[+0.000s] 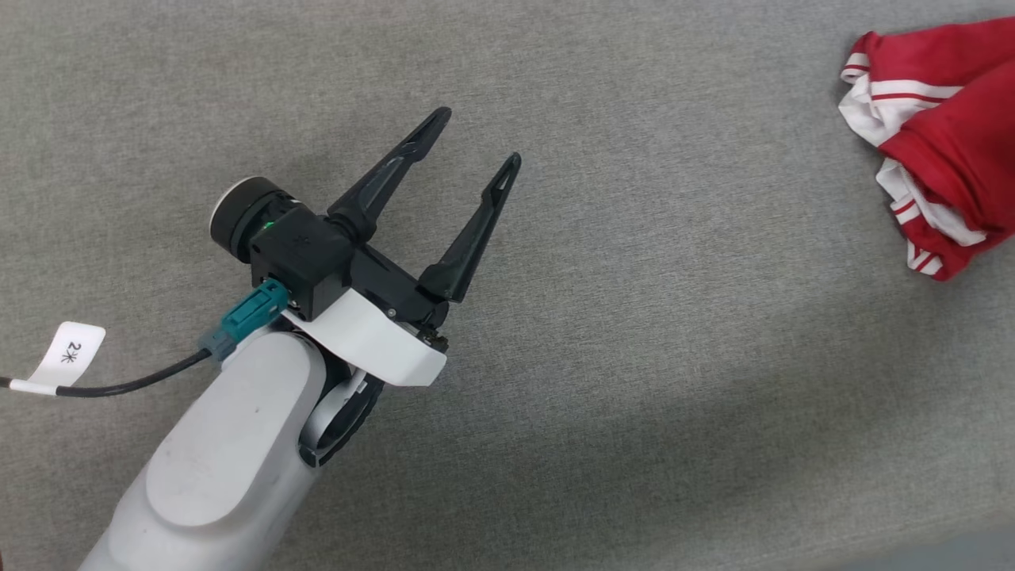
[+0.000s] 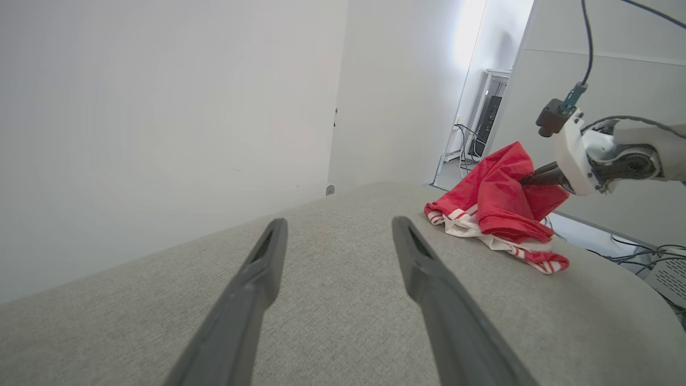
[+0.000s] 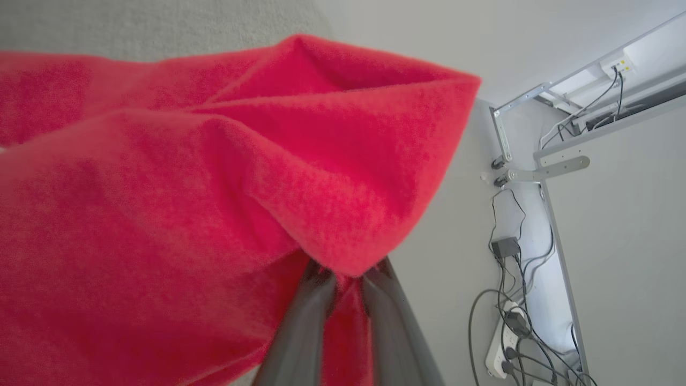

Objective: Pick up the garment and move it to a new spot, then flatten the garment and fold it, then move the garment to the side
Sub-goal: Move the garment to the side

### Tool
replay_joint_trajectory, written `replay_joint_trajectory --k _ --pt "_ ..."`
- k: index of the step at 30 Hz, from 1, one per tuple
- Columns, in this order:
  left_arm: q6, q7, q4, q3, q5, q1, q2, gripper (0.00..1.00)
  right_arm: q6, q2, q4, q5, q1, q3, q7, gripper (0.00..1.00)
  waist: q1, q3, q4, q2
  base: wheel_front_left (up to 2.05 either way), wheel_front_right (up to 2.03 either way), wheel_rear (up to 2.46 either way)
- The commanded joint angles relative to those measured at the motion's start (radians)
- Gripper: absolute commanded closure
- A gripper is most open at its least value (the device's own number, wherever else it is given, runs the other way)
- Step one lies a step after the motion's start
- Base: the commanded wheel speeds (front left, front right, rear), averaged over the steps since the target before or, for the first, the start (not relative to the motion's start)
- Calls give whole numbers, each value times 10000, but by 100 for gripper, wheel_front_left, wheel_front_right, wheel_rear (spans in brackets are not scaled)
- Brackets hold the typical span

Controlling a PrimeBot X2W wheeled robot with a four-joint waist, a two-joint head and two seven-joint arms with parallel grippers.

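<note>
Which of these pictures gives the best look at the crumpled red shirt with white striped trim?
The left wrist view: the whole red shirt shows, pinched by the right gripper. The head view cuts it off at the edge; the right wrist view is a blurry close-up.

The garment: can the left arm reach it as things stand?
Probably yes: the left gripper is open, and only bare grey surface lies between it and the garment, which the right gripper grips.

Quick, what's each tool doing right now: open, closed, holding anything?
Left tool: open, holding nothing.
Right tool: closed on the red garment.
</note>
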Motion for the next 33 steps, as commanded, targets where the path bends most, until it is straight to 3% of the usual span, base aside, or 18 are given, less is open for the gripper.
replay_joint_trajectory --k 1,7,8,11,12,24,33 --pt "-31 -45 -13 -15 -103 -102 33 0 -6 55 114 -102 -59 -113 -35 100 0 15 24 0 0 0 0" --pt "-31 -47 36 -146 -122 -226 -19 0 -6 225 650 -1001 -21 -1157 -263 100 0 45 170 0 0 0 0" --pt "-31 -47 53 -174 -106 -248 -11 0 -6 243 700 -1108 -1 -1358 -294 96 0 48 188 0 0 0 0" --pt "-31 -47 86 -221 -143 -278 3 0 -6 372 702 -1500 37 -1847 -432 39 0 29 222 0 0 0 0" --pt "-31 -47 99 -228 -153 -281 18 0 -6 358 663 -1625 43 -2052 -480 0 0 16 226 0 0 0 0" --pt "-31 -47 84 449 -319 318 38 0 -6 1072 186 -2621 -45 -3828 -1123 0 0 -727 276 0 0 0 0" --pt "-31 -45 22 1343 -337 1242 -77 0 -6 2134 208 -2260 19 -3932 -2471 0 0 -1658 618 0 0 0 0"
